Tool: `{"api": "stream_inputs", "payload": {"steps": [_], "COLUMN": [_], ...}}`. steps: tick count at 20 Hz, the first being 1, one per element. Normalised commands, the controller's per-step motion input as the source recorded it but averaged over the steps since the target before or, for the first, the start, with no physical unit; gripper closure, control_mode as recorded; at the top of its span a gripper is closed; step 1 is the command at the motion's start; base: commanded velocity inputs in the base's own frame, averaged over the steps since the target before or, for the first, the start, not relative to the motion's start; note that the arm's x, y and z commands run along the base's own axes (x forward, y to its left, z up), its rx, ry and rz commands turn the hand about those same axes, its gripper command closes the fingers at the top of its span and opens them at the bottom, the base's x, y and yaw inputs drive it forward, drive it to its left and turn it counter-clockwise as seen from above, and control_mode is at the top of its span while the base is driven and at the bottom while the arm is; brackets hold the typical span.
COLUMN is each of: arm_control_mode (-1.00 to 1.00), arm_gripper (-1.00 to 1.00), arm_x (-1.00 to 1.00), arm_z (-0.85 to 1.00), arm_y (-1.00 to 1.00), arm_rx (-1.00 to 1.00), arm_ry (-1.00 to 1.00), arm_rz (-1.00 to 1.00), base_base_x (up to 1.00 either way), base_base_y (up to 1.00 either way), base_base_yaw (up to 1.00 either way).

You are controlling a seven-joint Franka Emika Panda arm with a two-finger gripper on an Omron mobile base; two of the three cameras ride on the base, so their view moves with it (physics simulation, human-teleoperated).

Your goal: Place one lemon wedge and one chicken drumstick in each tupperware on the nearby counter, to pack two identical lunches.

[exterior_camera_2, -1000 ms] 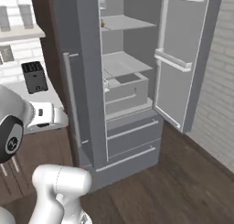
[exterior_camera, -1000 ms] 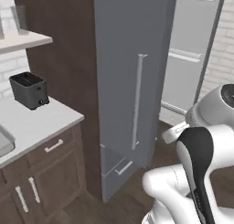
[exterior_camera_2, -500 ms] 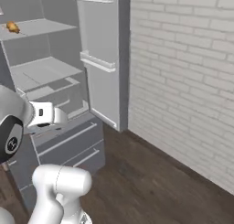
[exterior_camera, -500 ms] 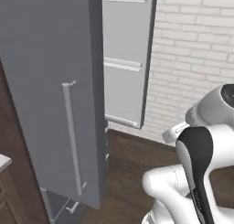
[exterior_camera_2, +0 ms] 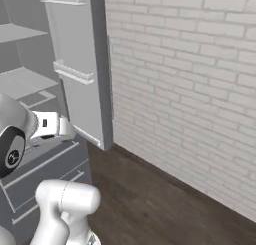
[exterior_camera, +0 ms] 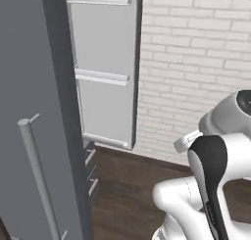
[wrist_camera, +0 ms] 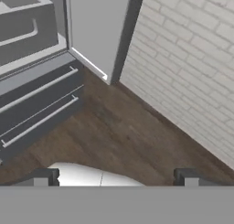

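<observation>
Base swung right; gripper open, empty, above wood floor.

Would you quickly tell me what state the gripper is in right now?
Gripper: open, jaws wide apart, holding nothing, above the wooden floor.

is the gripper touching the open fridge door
Apart. In the hand view the gripper has open, empty jaws over the wood floor, with bare floor between its fingertips and the fridge door.
</observation>
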Motion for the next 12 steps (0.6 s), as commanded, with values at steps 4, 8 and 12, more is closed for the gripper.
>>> {"api": "stream_inputs", "payload": {"steps": [4,8,12], "arm_control_mode": [1.00,1.00,1.00], "arm_gripper": [-1.00,-1.00,-1.00], "arm_x": [0.00,0.00,0.00], "arm_z": [0.00,0.00,0.00], "arm_y": [0.00,0.00,0.00], "arm_rx": [0.00,0.00,0.00], "arm_ry": [0.00,0.00,0.00], "arm_rz": [0.00,0.00,0.00], "base_base_x": [0.75,0.86,0.90], "base_base_y": [-0.12,-0.18,-0.27], "base_base_yaw": [0.46,0.66,0.73]}}
